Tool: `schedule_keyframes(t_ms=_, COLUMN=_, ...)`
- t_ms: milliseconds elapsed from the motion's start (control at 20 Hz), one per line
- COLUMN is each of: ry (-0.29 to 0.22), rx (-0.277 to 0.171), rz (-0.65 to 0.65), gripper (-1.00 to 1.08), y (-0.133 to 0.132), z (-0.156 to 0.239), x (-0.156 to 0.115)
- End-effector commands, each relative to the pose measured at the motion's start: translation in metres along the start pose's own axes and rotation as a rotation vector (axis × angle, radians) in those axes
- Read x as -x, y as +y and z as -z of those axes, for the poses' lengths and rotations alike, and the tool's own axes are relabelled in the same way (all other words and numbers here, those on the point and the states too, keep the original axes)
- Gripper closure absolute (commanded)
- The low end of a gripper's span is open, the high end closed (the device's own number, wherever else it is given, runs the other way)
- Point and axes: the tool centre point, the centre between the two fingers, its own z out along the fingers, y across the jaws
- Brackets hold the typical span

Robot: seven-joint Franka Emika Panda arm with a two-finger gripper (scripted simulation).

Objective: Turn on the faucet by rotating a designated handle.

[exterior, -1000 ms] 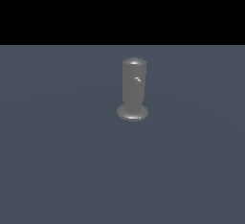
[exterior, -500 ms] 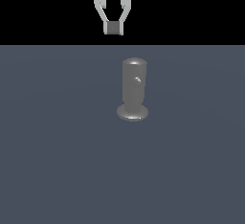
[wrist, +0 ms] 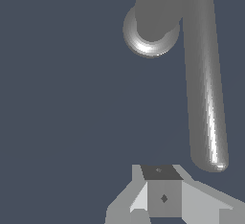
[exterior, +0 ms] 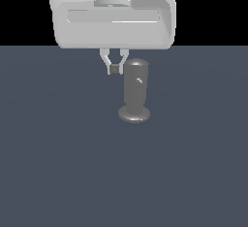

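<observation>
- A flat, plain dark blue-grey tabletop [exterior: 58, 172] fills the lower part of the exterior view.
- Black background [exterior: 208, 8] lies above its far edge.

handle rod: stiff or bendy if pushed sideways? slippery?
The handle looks like a thick, straight metal rod, so probably stiff. Its glossy highlight suggests a smooth surface the end effector may slide along. Joined to the faucet, it likely swings rather than tips.

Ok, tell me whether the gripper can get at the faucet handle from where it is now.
Probably yes. The gripper hangs beside the faucet, and nothing lies between its closed fingers and the handle.
</observation>
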Motion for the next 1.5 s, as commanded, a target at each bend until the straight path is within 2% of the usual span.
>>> schedule_keyframes(t_ms=0, ry=-0.001, rx=0.001, rz=-0.002, gripper=1.08, y=-0.001, z=-0.011, x=-0.005)
schedule_keyframes(t_ms=700, ry=-0.005, rx=0.004, rz=-0.006, gripper=1.08, y=-0.002, z=-0.028, x=-0.014)
schedule_keyframes(t_ms=1450, ry=-0.005, rx=0.004, rz=-0.006, gripper=1.08, y=0.079, z=-0.028, x=-0.027)
